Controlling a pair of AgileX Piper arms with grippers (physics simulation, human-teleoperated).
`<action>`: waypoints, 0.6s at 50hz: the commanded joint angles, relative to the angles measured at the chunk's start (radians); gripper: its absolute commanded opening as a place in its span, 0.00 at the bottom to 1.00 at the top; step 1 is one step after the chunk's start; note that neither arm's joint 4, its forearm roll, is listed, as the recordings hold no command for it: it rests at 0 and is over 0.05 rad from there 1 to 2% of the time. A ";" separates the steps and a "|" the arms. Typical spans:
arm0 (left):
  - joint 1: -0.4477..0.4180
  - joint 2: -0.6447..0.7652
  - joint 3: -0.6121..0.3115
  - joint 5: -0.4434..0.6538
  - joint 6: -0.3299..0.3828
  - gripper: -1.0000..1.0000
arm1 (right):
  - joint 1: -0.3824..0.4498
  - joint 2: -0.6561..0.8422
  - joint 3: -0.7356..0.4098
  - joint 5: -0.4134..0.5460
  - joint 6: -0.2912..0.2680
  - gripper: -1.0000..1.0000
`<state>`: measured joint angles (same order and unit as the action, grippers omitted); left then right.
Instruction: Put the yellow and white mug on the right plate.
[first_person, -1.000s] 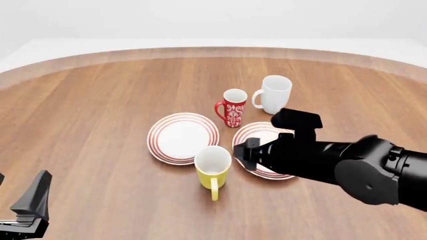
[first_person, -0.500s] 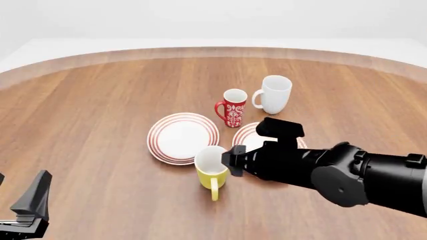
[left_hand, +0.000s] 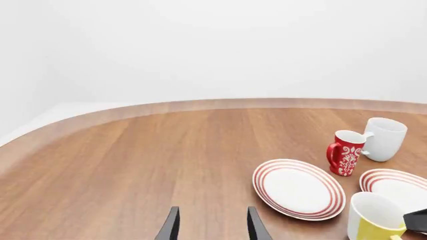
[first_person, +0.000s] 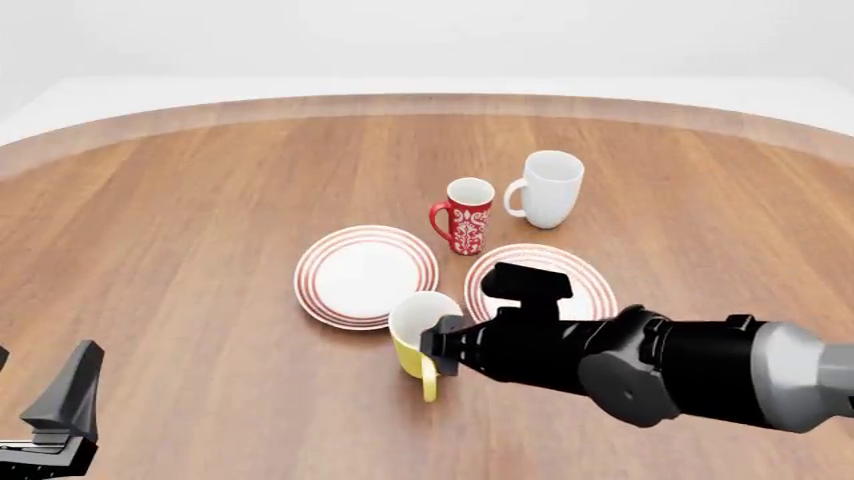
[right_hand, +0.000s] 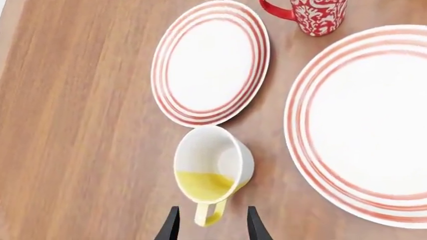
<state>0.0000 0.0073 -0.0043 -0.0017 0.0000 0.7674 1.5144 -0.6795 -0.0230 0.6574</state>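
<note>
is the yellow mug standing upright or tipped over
Upright: the yellow mug stands on the table, white inside open upward, handle sideways, empty.

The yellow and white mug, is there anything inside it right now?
Nothing shows inside the yellow and white mug: the right wrist view looks down into a bare white interior. In the front view the right gripper covers part of the mug's rim, so that view alone cannot settle it.

Smooth glazed-looking yellow and white mug (right_hand: 212, 172) and red-ringed white plates (right_hand: 363, 120) sit on a satin wood-grain rectangular table (first_person: 200, 220)
</note>
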 joint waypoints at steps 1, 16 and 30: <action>0.000 0.000 0.000 0.000 0.000 1.00 | 0.019 0.054 0.002 -0.034 0.019 1.00; 0.000 0.000 0.000 0.000 0.000 1.00 | 0.044 0.093 0.003 -0.053 0.039 1.00; 0.000 0.000 0.000 0.000 0.000 1.00 | 0.045 0.119 0.011 -0.069 0.043 1.00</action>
<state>0.0000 0.0073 -0.0043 -0.0017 0.0000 0.8078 1.6139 -0.6729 -0.0793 0.6935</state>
